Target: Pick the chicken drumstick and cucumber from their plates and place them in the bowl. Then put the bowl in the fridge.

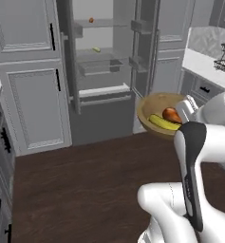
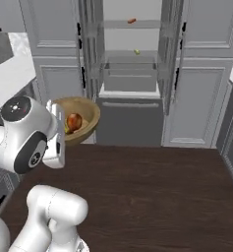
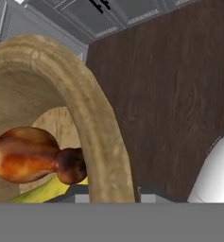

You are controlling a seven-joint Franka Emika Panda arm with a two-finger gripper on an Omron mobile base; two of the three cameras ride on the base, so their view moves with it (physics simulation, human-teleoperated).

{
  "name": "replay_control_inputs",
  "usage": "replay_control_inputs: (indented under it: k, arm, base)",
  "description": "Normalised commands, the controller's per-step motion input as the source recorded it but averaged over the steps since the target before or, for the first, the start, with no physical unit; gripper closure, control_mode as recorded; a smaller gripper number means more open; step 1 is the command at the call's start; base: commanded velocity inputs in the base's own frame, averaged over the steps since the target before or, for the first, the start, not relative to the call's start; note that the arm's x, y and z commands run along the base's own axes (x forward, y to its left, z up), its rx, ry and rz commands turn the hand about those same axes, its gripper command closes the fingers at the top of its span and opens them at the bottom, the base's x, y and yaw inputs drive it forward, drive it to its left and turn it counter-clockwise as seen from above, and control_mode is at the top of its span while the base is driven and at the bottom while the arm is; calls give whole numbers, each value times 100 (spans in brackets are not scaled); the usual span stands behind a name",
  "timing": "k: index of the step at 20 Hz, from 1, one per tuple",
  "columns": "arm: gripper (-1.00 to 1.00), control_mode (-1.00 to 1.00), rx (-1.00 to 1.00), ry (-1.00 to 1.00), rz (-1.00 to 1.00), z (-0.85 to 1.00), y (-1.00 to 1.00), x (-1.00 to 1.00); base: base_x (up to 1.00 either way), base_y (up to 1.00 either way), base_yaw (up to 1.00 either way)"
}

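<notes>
Both loaded: chicken drumstick (image 1: 171,114) and cucumber (image 1: 163,123) inside bowl (image 1: 149,105), carried before open fridge (image 1: 104,61); shelving left; fingers apparently gripping bowl rim, unconfirmed

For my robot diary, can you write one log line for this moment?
phase: carrying bowl | inside: chicken drumstick, cucumber | fridge: open | gripper: on bowl rim

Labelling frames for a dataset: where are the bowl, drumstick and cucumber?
bowl (image 1: 147,105): left base view, tan rim.
chicken drumstick (image 3: 23,155): hand view, bulbous end.
cucumber (image 1: 162,123): left base view, middle.
</notes>
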Motion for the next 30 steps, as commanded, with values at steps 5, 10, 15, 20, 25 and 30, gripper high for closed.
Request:
replay_control_inputs:
  k: [5,10,15,20,25,30]
  arm:
    - [100,100,0,0,0,0,0,0]
    - [100,100,0,0,0,0,0,0]
    - [100,100,0,0,0,0,0,0]
    - [100,100,0,0,0,0,0,0]
    - [100,100,0,0,0,0,0,0]
    - [100,100,0,0,0,0,0,0]
  base:
    - [100,-74,24]
    - [100,11,3]
    - [100,-16,9]
    - [100,-14,11]
    - [100,-15,10]
    - [100,-47,7]
